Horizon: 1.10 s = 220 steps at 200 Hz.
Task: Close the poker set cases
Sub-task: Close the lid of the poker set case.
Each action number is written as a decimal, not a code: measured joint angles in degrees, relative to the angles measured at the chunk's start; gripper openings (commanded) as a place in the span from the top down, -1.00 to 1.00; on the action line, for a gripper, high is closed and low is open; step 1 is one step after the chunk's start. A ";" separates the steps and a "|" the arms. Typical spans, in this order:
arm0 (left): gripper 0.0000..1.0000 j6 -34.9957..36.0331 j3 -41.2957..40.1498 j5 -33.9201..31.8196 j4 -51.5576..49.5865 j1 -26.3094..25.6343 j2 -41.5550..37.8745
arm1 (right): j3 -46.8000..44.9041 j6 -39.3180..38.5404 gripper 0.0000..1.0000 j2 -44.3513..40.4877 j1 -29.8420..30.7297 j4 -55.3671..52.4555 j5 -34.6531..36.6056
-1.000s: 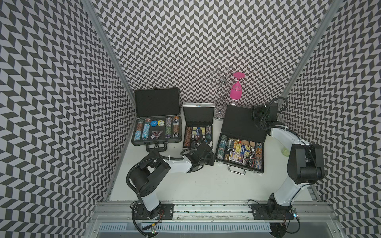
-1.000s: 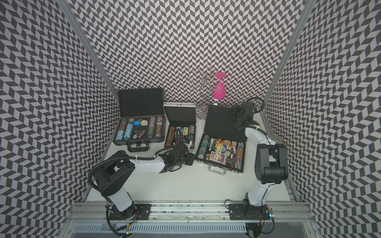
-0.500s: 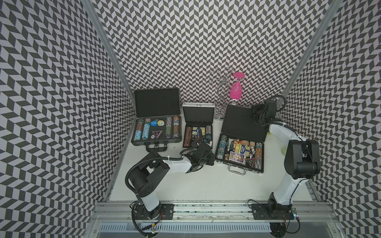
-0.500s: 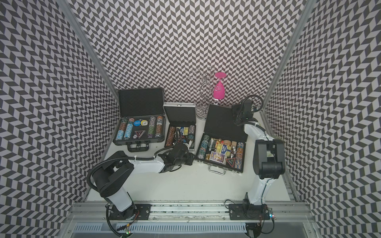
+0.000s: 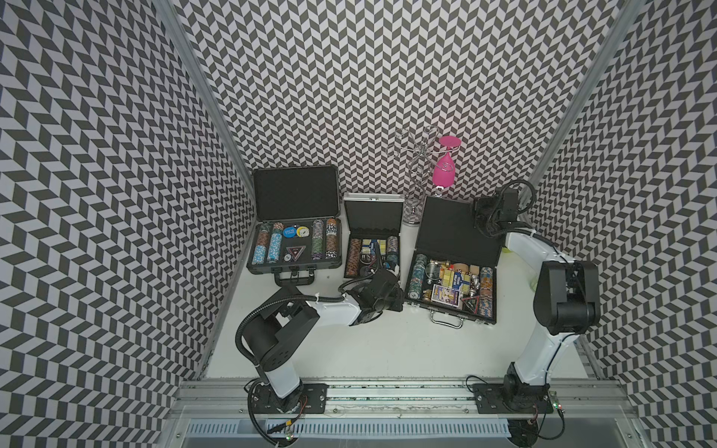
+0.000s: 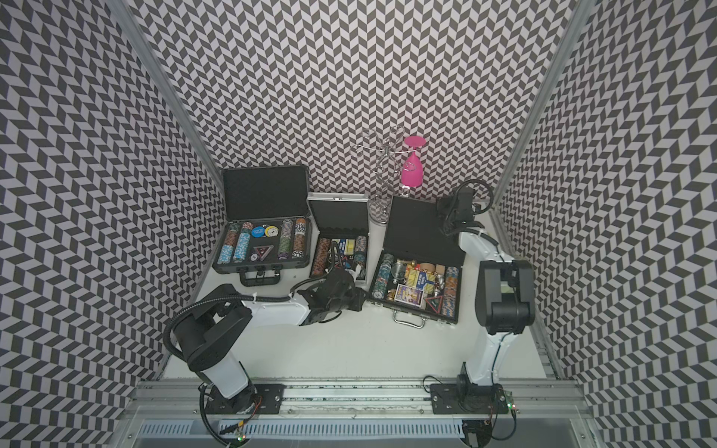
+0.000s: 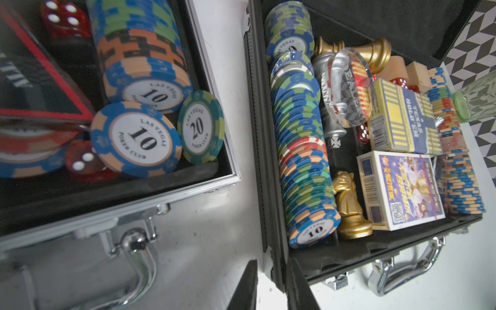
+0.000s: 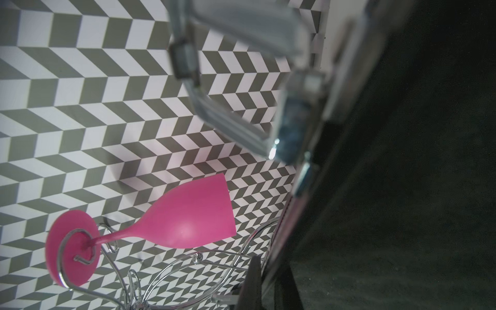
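right case (image 5: 450,310) sits mid-right in a top view, lid (image 5: 452,229) leaning toward the upper frame. right gripper (image 8: 268,284) is clamped on the lid's upper right corner, so I'd guess it folds down-frame; left gripper (image 7: 271,290) straddles the case's lower left corner, squeeze unclear

Black-and-white chevron walls (image 5: 349,77) rise behind and beside the right gripper (image 5: 483,227); a white tabletop (image 5: 388,349) lies below it.
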 measured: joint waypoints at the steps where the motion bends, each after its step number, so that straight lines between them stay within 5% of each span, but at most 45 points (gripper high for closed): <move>1: 0.55 -0.02 0.00 0.00 0.00 0.00 0.00 | -0.02 0.00 1.00 0.00 0.00 0.02 -0.02; 88: 0.52 -0.20 -0.48 -0.87 -1.11 0.39 -0.02 | -11.80 -1.51 1.00 -9.35 0.72 8.39 -2.45; 171: 0.07 -1.07 -0.22 -0.20 -4.00 2.12 -6.62 | -27.02 -5.62 1.00 -28.06 4.85 7.96 -0.85; 220: 0.00 -1.09 0.94 -0.20 -6.34 5.73 -10.36 | -35.26 -7.69 0.85 -40.09 8.48 3.45 1.33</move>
